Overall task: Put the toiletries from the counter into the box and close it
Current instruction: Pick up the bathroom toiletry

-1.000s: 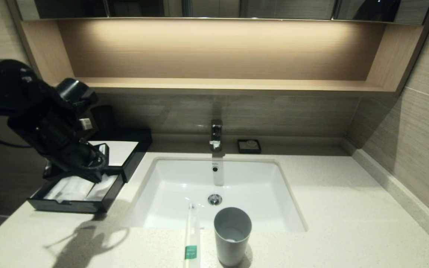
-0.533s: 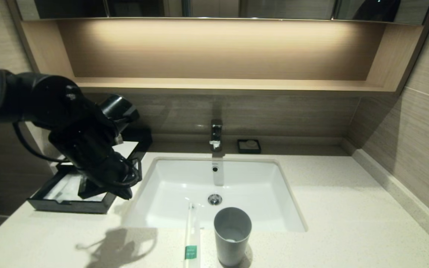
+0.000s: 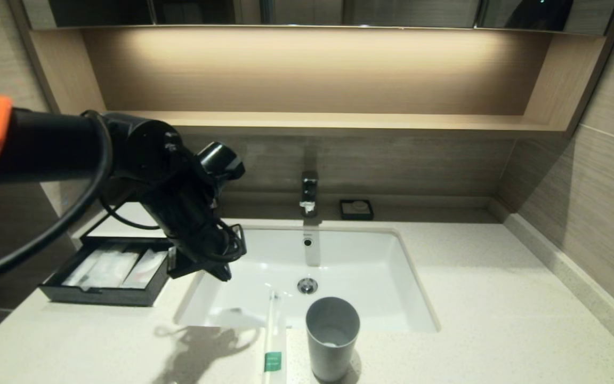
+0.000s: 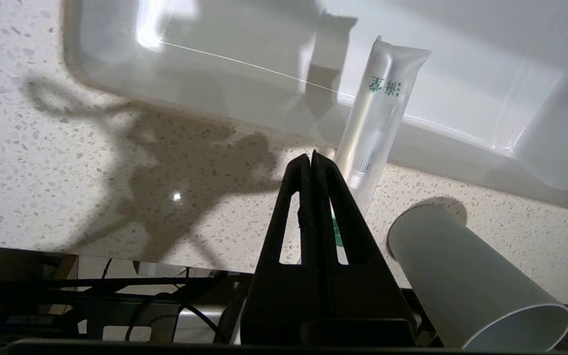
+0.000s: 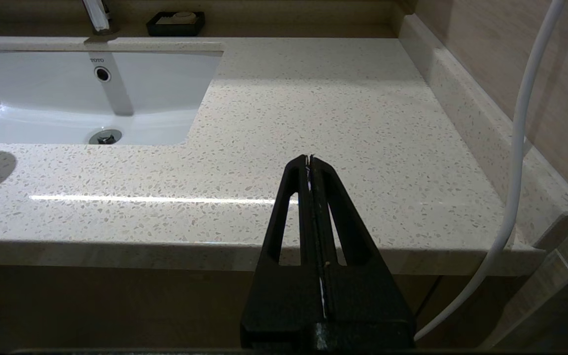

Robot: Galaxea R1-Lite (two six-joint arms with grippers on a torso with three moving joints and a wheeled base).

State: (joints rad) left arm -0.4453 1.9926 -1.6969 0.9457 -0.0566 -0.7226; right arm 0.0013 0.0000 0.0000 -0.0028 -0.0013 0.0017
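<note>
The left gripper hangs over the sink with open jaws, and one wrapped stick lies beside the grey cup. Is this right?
Not quite: the left gripper has its jaws shut, as the left wrist view shows. It does hang over the sink, and one wrapped stick lies beside the grey cup.

Pale cream speckled stone counter: polished, glossy. White rectangular sink: smooth glazed ceramic look. Chrome metal faucet: shiny. Grey plastic cup near: matt. Long plastic-wrapped stick: satin sheen. Light wooden shelf niche far: matt grain.
</note>
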